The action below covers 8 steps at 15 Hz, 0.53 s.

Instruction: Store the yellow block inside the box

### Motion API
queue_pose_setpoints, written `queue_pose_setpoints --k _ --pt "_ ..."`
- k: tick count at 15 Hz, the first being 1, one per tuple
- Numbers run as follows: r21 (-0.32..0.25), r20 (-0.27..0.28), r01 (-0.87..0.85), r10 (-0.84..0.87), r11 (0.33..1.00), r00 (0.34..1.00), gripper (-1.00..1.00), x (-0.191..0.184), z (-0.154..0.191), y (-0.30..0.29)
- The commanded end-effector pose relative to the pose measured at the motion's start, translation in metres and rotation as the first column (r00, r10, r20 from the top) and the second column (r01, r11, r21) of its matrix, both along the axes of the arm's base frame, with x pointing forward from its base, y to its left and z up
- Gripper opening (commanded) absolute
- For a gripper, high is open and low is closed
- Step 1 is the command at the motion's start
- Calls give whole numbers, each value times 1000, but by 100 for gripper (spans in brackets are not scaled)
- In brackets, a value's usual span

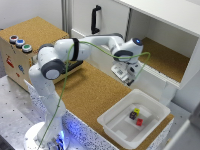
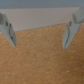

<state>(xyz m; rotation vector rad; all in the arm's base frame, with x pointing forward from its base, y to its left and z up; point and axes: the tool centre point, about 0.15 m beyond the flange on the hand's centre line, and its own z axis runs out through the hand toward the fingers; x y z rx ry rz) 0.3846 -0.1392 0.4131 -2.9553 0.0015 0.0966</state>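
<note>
over the cork top, exterior view: the gripper [image 1: 131, 75] hangs above bare cork beside the open white cabinet [image 1: 165, 30], close to the box's back corner.
yellow block [image 1: 136, 111]: already lies inside the box, so the storing looks done.
neighbours: a red cube [image 1: 139, 121] and a dark cube [image 1: 132, 115] sit just beside it on the tub floor, all three clustered near the middle.
wooden drawer box [image 1: 20, 60]: stands at the exterior view's left with coloured buttons [image 1: 20, 43] on top, untouched.
wrist view: fingers [image 2: 69, 34] are spread wide with nothing between them; only the cork surface [image 2: 42, 62] and a pale edge show.
judgement: empty, raised jaws fit an arm clear of the tub.
</note>
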Motion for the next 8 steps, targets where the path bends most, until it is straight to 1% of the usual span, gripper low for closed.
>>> queue_pose_setpoints --k 1,2,3,8 --pt "-120 11 -47 48 992 999 100 -37 -27 100" --pt "-116 5 -57 58 992 998 100 -40 -31 111" --pt "-127 -3 -74 74 989 997 100 -45 -35 124" --pt "-118 -16 -123 122 985 992 100 -54 -47 179"
